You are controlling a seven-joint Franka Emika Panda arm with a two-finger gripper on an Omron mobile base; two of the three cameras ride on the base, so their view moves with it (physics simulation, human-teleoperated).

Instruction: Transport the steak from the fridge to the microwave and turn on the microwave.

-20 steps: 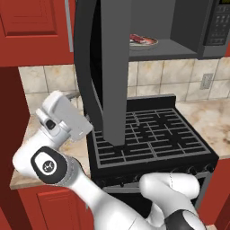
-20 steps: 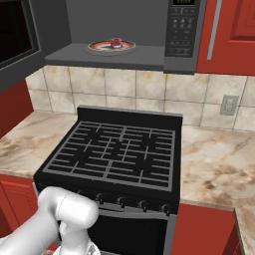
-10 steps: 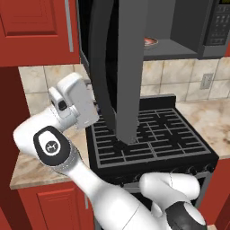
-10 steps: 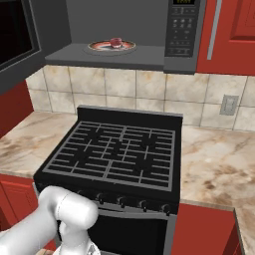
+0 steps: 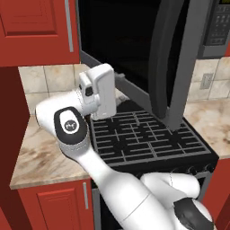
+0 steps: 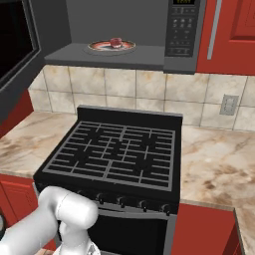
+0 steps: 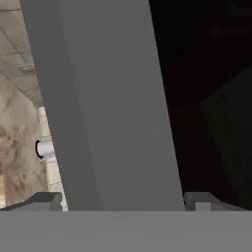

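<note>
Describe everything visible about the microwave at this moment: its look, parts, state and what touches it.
The microwave is a black box mounted above the stove, between red cabinets. Its dark-glass door stands swung open, with grey trim along its edge. The grey cavity holds a round plate bearing the small dark-red steak. A button keypad sits on the right. The open gripper straddles the door's grey edge; contact cannot be told.

Flat, even rendered light with no glare; soft shadow under the microwave [image 6: 149, 30]. Its door glass [image 5: 126, 40] reads near black. Hand view is coarse and blurry.
</note>
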